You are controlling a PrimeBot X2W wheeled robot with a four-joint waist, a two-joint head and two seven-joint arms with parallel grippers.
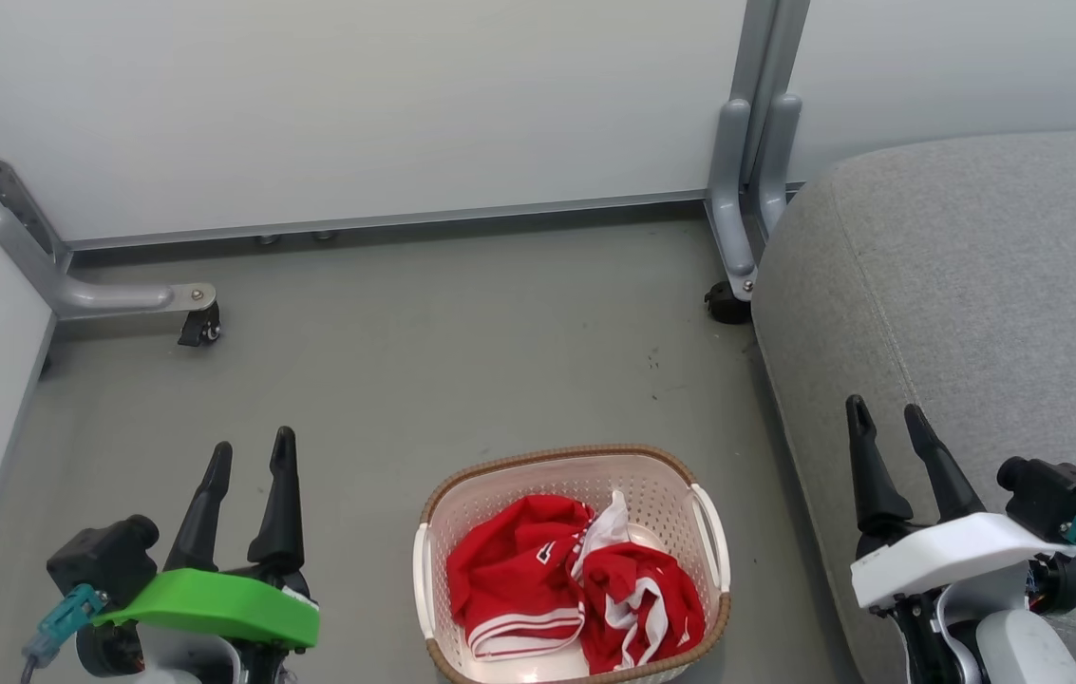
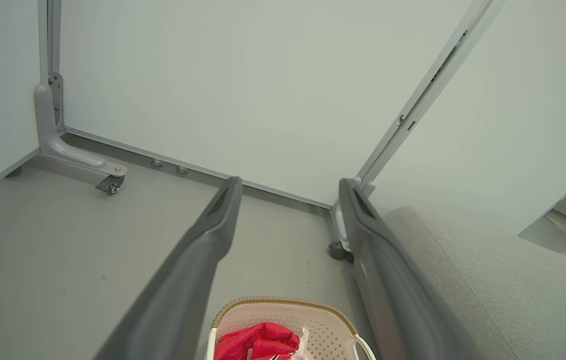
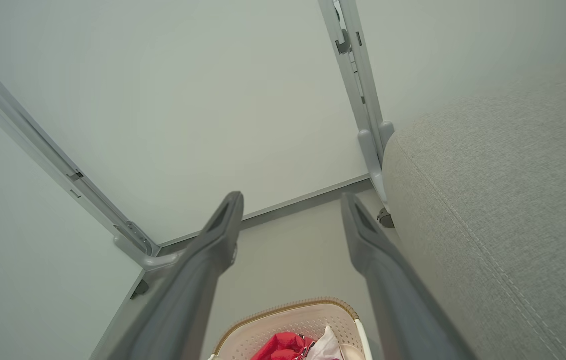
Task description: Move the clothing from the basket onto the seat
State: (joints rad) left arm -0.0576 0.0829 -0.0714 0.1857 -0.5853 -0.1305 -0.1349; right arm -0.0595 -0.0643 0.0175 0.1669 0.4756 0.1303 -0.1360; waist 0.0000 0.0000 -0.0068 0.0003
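You see the clothing [image 1: 566,579] crumpled in the basket [image 1: 556,461] on the floor [image 1: 405,361], just left of the grey seat [image 1: 974,285]. It is shiny red fabric with white stripe trim. Folds hide each garment's outline, the basket's near rim is cut off, and the heap shows no clear long axis. Your left gripper [image 1: 253,440] and right gripper [image 1: 882,407] stand with fingers apart, empty.
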